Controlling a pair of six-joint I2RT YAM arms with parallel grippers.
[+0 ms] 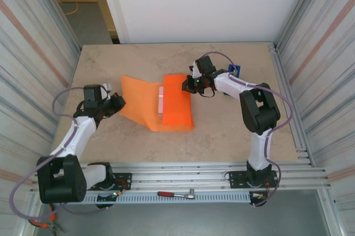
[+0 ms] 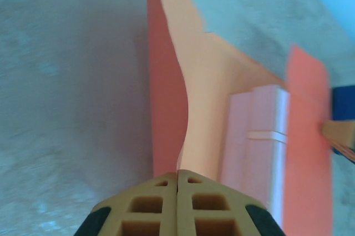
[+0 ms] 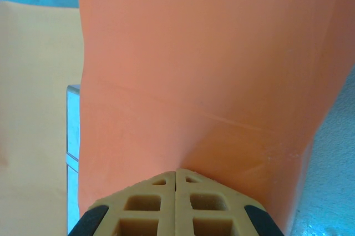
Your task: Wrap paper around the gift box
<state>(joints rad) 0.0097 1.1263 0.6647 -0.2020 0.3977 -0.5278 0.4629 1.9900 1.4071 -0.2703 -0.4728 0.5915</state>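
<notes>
1. The gift box (image 1: 161,101) lies near the middle of the surface (image 1: 233,130). Only a pale pink strip of it shows between two parts of the orange paper (image 1: 138,103).
2. To the right of the box, the paper is folded up and over it, covering most of its top.
3. The right tool (image 1: 188,84) is at the far right corner of that flap, just past the box. Its fingers are pressed together, pinching the paper's edge.
4. To the left of the box, the sheet spreads out, and its outer edge bends up off the surface.
5. The left tool (image 1: 115,103) is at that raised edge, well left of the box, with its fingers clamped on the paper.
6. A blue tape dispenser (image 1: 234,70) stands farther right of the box, beyond the right tool.
</notes>
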